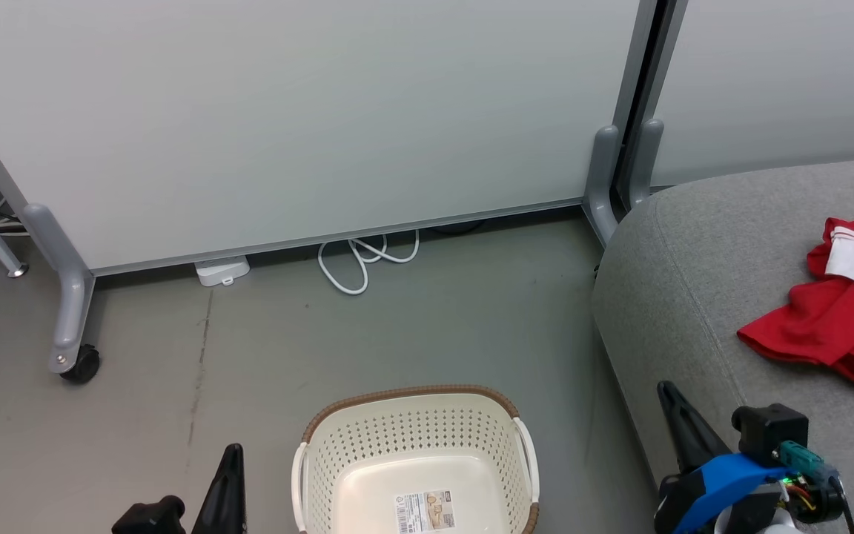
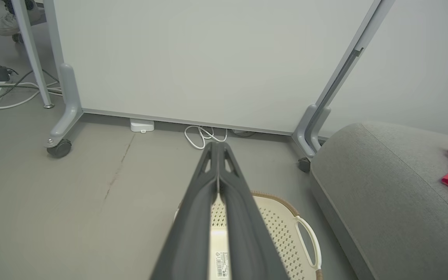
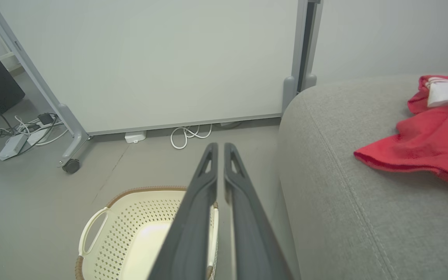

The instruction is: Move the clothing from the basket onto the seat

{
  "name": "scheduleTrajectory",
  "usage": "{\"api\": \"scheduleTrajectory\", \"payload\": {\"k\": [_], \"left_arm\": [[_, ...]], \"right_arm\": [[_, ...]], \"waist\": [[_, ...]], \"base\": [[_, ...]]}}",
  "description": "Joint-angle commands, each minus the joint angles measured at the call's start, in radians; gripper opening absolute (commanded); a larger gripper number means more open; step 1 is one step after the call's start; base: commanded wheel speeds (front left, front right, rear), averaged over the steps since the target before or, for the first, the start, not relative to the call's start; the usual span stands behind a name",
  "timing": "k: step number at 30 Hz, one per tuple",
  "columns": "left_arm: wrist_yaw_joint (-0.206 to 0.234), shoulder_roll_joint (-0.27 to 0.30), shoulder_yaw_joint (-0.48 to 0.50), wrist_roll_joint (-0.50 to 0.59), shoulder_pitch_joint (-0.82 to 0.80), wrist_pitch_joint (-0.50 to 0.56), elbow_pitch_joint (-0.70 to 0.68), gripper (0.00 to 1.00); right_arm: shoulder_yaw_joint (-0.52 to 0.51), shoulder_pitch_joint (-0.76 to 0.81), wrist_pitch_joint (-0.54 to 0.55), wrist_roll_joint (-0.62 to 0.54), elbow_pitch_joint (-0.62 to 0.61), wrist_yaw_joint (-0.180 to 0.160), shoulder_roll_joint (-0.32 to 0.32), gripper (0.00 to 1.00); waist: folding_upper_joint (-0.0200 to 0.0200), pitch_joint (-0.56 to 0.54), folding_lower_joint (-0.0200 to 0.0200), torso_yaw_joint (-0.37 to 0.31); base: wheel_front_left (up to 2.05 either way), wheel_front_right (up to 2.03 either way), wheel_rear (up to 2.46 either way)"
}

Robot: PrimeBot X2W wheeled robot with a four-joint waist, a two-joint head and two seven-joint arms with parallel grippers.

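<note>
Left end effector (image 2: 218, 146) is seen at 7 o'clock in the head view, its two dark fingers pressed together with nothing held between them. Just to its right, at 6 o'clock, the basket (image 1: 412, 391) is set on the grey floor (image 1: 175, 356). Its pale bottom is bare except for a label sticker (image 1: 427, 512), though its nearest part is cut off by the lower edge. At 5 o'clock the right end effector (image 3: 220, 144) is shown against the edge of the seat (image 1: 694, 297), with its fingers drawn nearly together, only a thin slit left between them, and nothing gripped. At 3 o'clock the clothing (image 1: 827, 319) is heaped on the seat, red with a white panel, well apart from both end effectors. It is cut off by the right edge, so whether both garments are in the heap cannot be told.

The transfer is judged to be finished or close to it, and the step in hand to be a check and a tidy retreat. It would be done well if the hidden near part of the basket were looked over before the work is called complete. Both arms would be drawn back clear of the brown rim so that the basket is not knocked. The heap would be left untouched, since soft fabric could be dragged by a passing finger.
</note>
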Motion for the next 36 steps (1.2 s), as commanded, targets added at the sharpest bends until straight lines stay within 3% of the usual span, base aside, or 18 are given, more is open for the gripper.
{"api": "scheduleTrajectory", "payload": {"k": [1,5,36], "left_arm": [[0.0,0.0,-0.001,-0.005,0.005,0.002,0.006,0.0],[0.0,-0.001,-0.003,-0.006,0.023,0.003,0.04,0.0],[0.0,-0.002,0.069,-0.48,-0.043,0.142,-0.032,0.0]], "right_arm": [[-0.002,0.005,0.002,0.005,0.009,0.0,0.0,0.0],[-0.001,0.027,0.003,0.008,0.045,0.0,0.002,0.0],[-0.05,0.013,0.075,0.55,-0.007,0.0,0.002,0.0]], "waist": [[0.0,0.0,0.0,0.0],[-0.0001,0.0,0.0,0.0],[-0.0001,0.005,0.0,0.0]], "base": [[0.0,0.0,0.0],[0.0,0.0,0.0],[0.0,0.0,0.0]]}}
